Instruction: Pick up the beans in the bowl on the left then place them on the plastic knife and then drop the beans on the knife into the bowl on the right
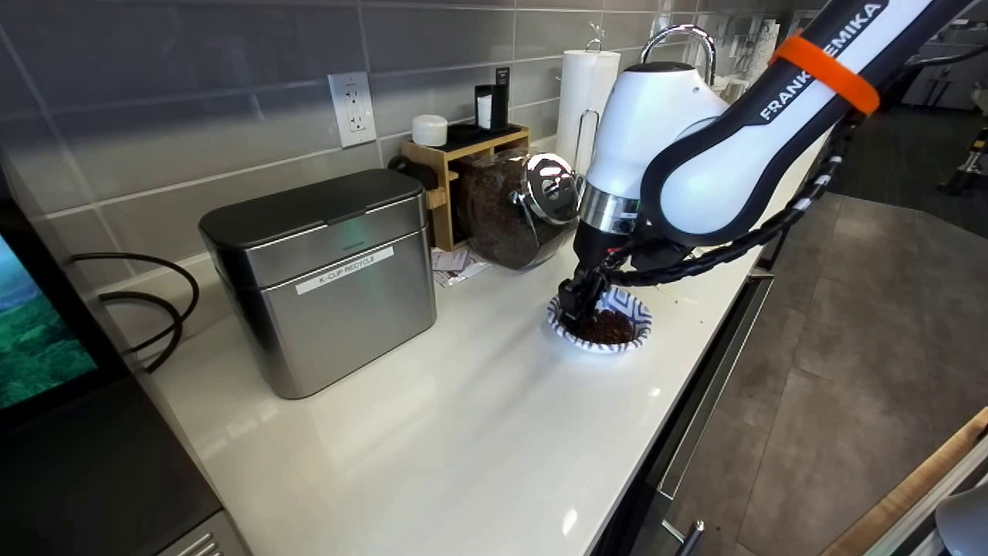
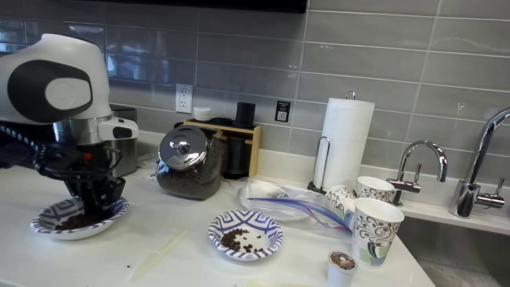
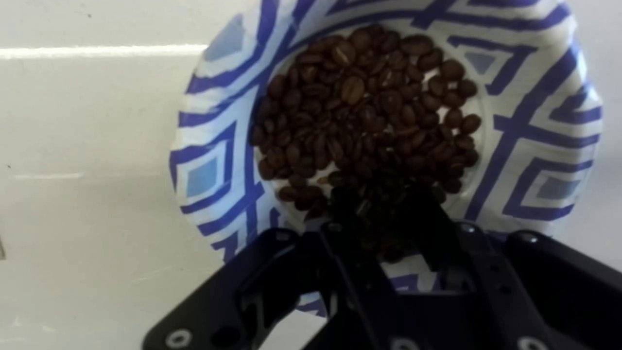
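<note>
Dark beans (image 3: pixel 359 107) are gathered in the patterned bowl (image 3: pixel 209 170), into which the gripper (image 3: pixel 381 201) is dipped. Its fingers (image 3: pixel 432 228) are held apart, and beans are seen between them; in the shadow, whether any bean is touched cannot be told. The plastic knife (image 2: pixel 157 255) is laid on the counter (image 2: pixel 167 219) between that bowl and the second bowl (image 2: pixel 249 218), in which fewer beans (image 2: pixel 235 239) are scattered. Behind the second bowl a clear zip bag (image 2: pixel 295 211) is spread, with paper cups (image 2: pixel 376 231) beside it.
</note>
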Action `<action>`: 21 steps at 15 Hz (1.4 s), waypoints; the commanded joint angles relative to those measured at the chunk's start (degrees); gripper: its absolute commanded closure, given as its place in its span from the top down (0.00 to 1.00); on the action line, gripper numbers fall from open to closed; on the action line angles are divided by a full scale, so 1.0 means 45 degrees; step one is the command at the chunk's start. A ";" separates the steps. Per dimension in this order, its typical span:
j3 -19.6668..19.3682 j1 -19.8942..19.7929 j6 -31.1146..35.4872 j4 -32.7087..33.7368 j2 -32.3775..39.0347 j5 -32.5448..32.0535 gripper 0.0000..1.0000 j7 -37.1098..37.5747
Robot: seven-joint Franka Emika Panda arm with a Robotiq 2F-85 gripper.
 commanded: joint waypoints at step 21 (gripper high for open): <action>-0.0137 0.0232 0.0124 -0.0177 -0.0457 -0.0102 0.08 0.0126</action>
